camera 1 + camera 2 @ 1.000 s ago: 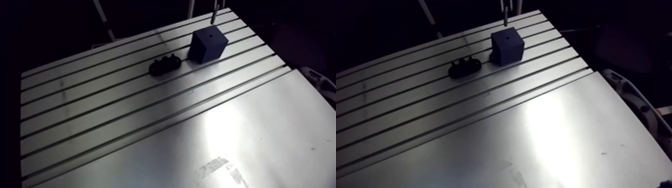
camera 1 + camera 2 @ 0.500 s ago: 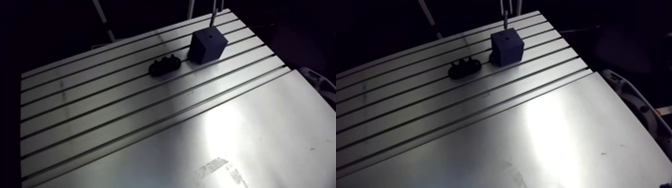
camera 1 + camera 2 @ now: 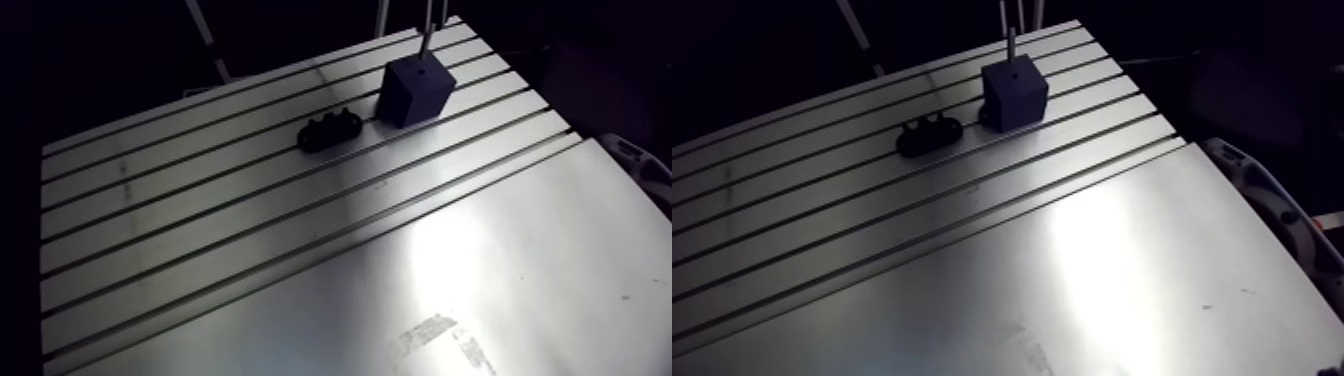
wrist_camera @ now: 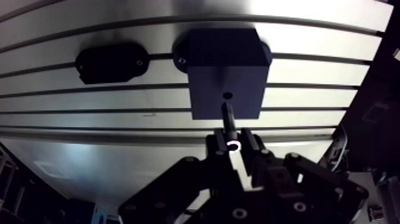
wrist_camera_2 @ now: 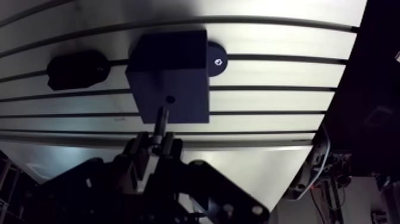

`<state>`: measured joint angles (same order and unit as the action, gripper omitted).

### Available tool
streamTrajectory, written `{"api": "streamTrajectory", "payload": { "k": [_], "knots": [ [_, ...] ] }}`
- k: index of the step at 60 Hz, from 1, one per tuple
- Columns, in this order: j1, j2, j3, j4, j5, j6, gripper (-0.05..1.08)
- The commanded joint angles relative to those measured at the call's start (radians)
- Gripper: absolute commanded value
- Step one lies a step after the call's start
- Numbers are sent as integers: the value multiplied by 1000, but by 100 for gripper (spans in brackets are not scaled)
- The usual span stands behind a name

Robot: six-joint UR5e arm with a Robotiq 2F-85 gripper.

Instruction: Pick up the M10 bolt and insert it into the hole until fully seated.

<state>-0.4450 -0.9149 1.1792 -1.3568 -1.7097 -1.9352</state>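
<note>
M10 bolt (image 3: pixel 1011 48): lower than earlier, tip now close over the hole (image 4: pixel 227 95) in the dark block (image 3: pixel 1015 95). Gap between tip and block top: smaller than before.

A dark block (image 3: pixel 415 92), with a small hole (image 4: pixel 227 95) in its top face, is set on the slotted aluminium table (image 3: pixel 250 220). A low black lobed piece (image 3: pixel 331 130) is laid just beside the block, apart from it. Nearer than the block, a smooth sheet (image 3: pixel 480 280) is seen.
</note>
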Motion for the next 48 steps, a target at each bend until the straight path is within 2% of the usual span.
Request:
{"api": "streamTrajectory", "payload": {
  "k": [1,48],
  "knots": [
    [0,2,4,0,-1,0,108],
    [-2,0,19,-11,-3,0,108]
  ]
}}
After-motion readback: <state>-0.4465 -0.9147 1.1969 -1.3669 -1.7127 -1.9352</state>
